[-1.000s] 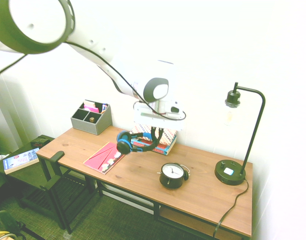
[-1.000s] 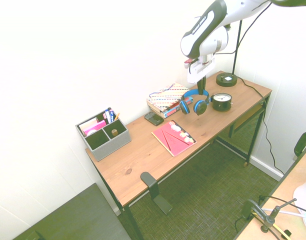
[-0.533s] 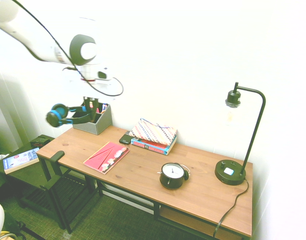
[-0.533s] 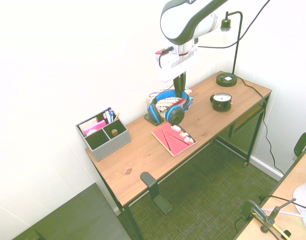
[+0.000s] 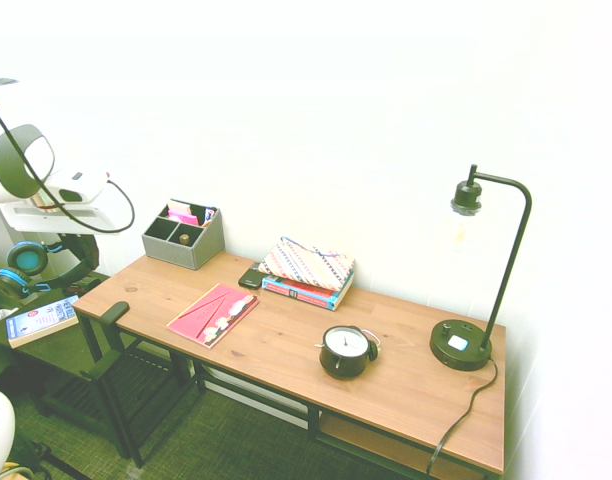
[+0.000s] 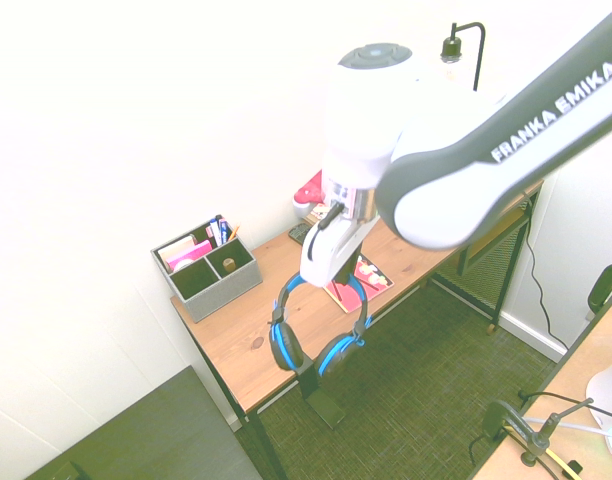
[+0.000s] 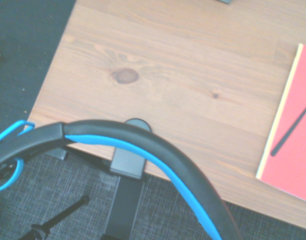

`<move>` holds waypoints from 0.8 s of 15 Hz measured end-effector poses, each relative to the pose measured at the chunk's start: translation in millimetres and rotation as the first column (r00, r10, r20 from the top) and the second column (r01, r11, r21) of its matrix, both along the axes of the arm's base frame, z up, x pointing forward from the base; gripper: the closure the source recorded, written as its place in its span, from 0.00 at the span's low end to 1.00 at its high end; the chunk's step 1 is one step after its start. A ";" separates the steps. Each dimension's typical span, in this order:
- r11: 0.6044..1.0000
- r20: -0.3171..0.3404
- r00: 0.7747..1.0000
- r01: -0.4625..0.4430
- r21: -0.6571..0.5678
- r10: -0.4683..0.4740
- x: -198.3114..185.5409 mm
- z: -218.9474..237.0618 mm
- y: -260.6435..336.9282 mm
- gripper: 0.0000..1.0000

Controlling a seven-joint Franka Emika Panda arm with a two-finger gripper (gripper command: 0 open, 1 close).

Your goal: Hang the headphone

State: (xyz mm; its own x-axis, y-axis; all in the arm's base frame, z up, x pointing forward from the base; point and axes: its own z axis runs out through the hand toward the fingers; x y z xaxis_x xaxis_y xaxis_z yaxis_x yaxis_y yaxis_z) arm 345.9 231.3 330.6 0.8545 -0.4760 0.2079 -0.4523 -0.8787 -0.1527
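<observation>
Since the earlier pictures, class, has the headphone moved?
Yes. The headphone, held in the shut gripper, has gone from above the striped books leftward in the first exterior view, past the grey organizer, beyond the desk's end.

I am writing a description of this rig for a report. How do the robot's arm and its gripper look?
The arm is glossy white with dark grey joint bands, one marked FRANKA EMIKA in white letters. A thin black cable runs along it. The gripper has a boxy white body.

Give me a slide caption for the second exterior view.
Gripper holds the blue headphone by its headband beside the desk's front edge, near the black hook.
</observation>
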 end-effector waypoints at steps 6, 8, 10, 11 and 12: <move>0.999 0.026 0.999 0.038 -0.029 -0.037 -16.0 -59.9 17.6 1.00; 0.997 0.006 0.998 0.066 -0.029 -0.066 -22.8 -83.5 19.2 1.00; 0.995 -0.019 0.996 0.088 -0.043 -0.089 -30.6 -105.7 18.3 1.00; 0.995 -0.028 0.995 0.093 -0.047 -0.095 -34.4 -115.6 19.3 1.00; 0.994 -0.038 0.994 0.100 -0.046 -0.102 -35.2 -125.7 20.3 1.00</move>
State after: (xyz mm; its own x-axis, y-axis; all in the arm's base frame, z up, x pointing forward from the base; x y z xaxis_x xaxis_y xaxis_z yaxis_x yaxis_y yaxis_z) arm 310.7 251.7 204.8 0.8106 -0.5514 0.1970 -0.5441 -0.8337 -0.0947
